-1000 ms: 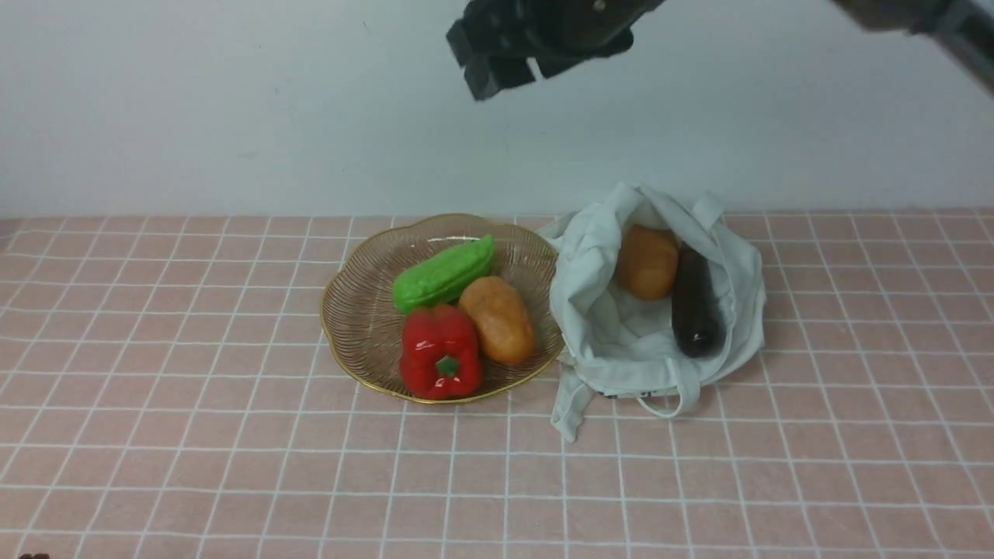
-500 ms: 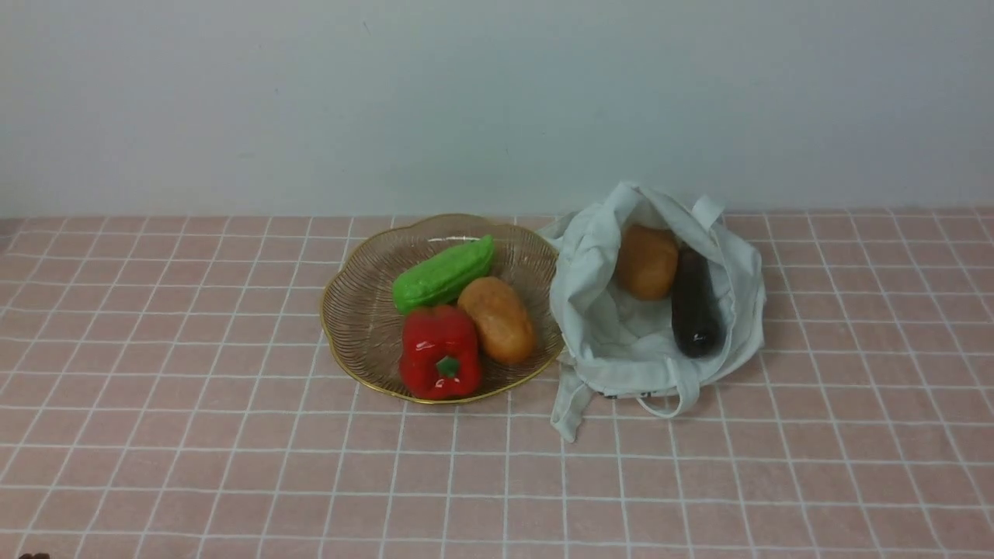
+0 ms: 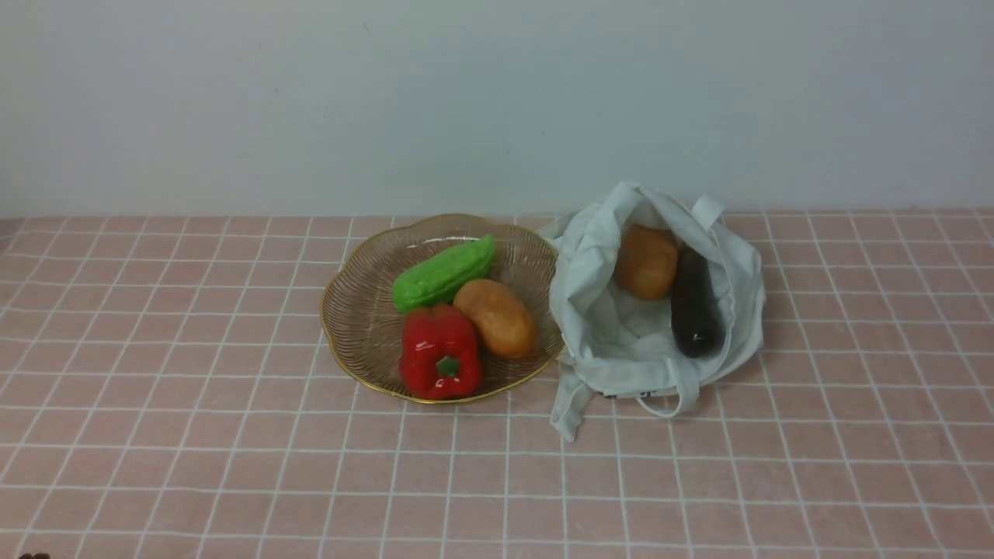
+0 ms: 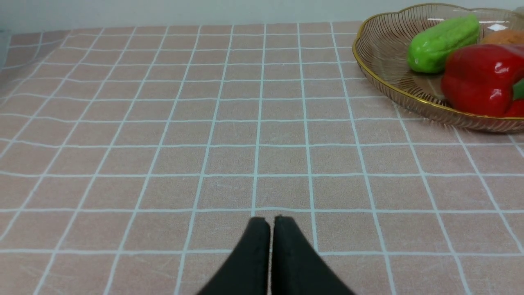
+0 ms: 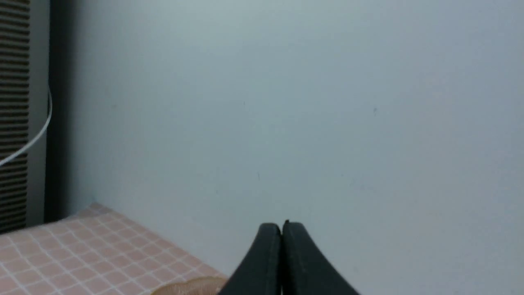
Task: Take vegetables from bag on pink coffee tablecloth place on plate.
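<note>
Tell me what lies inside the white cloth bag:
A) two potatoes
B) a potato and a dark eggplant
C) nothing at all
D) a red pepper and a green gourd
B: the front view shows a potato and a dark eggplant side by side in the open bag, while the red pepper and green gourd sit on the plate.

A plain pale grey wall [image 3: 497, 101] fills the background. Well in front of it sits a glossy red bell pepper [image 3: 439, 353], and a bumpy green gourd [image 3: 443, 274] lies slanted on the pepper's wall side. At the wall's end stands a dark slatted panel [image 5: 14, 114], crossed by a thin white cable [image 5: 49, 106].
</note>
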Action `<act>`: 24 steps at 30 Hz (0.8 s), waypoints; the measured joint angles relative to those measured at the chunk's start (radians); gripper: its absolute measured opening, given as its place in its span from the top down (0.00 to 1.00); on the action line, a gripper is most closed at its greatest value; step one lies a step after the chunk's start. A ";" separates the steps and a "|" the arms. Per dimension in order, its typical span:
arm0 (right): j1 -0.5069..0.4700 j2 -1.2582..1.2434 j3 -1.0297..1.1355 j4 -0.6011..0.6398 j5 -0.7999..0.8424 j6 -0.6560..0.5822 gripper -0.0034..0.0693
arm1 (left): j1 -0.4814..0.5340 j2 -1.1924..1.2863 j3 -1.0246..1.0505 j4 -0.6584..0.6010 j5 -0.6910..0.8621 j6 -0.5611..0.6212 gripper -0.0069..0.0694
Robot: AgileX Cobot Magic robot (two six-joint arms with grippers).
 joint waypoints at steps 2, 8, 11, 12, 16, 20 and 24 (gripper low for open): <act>0.000 -0.035 0.010 0.000 -0.009 0.000 0.97 | 0.000 0.000 0.000 0.000 0.000 0.000 0.92; 0.000 -0.116 0.015 0.000 -0.002 0.000 0.97 | 0.000 0.000 0.000 0.000 0.000 0.000 0.92; 0.000 -0.121 0.015 0.000 -0.001 -0.001 0.97 | 0.000 0.000 0.000 0.000 0.000 0.000 0.92; 0.000 -0.121 0.015 0.000 0.000 -0.001 0.97 | 0.000 0.000 0.000 0.000 0.000 0.000 0.92; 0.000 -0.121 0.015 0.000 0.000 -0.003 0.97 | 0.000 0.000 0.000 0.000 0.000 0.000 0.92; 0.000 -0.121 0.015 0.000 0.000 -0.003 0.97 | 0.000 0.000 0.000 0.000 0.000 0.000 0.92; 0.000 -0.121 0.015 0.008 0.001 0.006 0.97 | 0.000 0.000 0.000 0.000 0.000 0.000 0.92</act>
